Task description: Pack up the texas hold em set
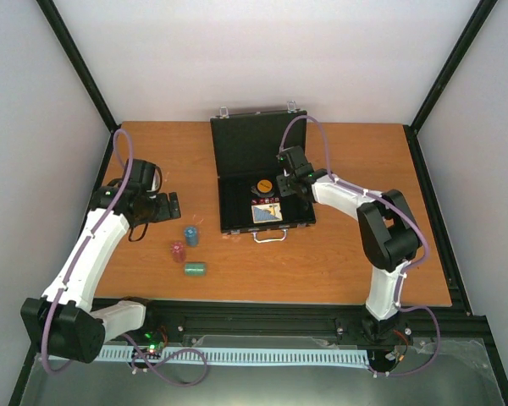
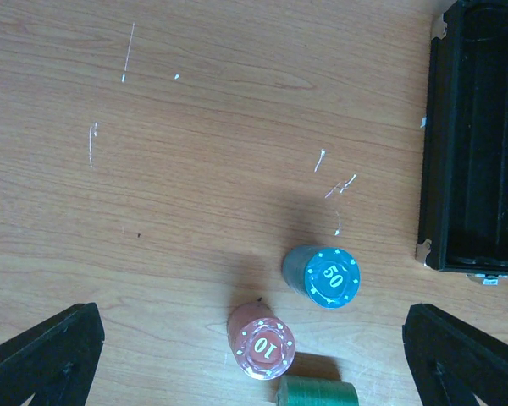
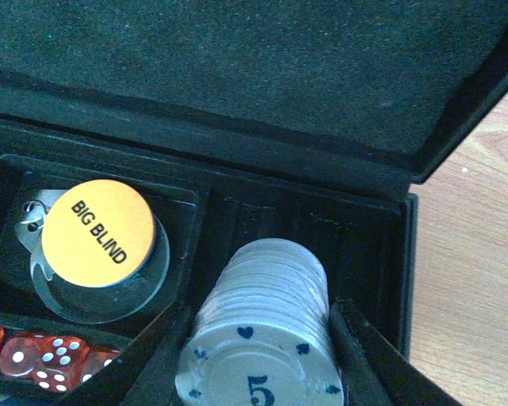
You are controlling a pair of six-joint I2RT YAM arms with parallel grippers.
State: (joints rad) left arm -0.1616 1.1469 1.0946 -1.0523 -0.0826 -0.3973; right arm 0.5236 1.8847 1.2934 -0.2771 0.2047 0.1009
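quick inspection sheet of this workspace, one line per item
surface: wooden table, light scratches
job's things: black case open; orange disc on clear disc, red dice, card deck inside; blue stack and red stack upright, green stack on its side, all on table
clutter: nothing seen
grippers: left gripper open, empty, near the loose stacks; right gripper shut on white chip stack over the case
cables: purple cable along each arm
surroundings: white walls, black frame

Three chip stacks (image 1: pixel 190 236) sit left of the case (image 1: pixel 245 150); disc (image 3: pixel 97 233), dice (image 3: pixel 35 355), deck (image 1: pixel 269 213) inside.
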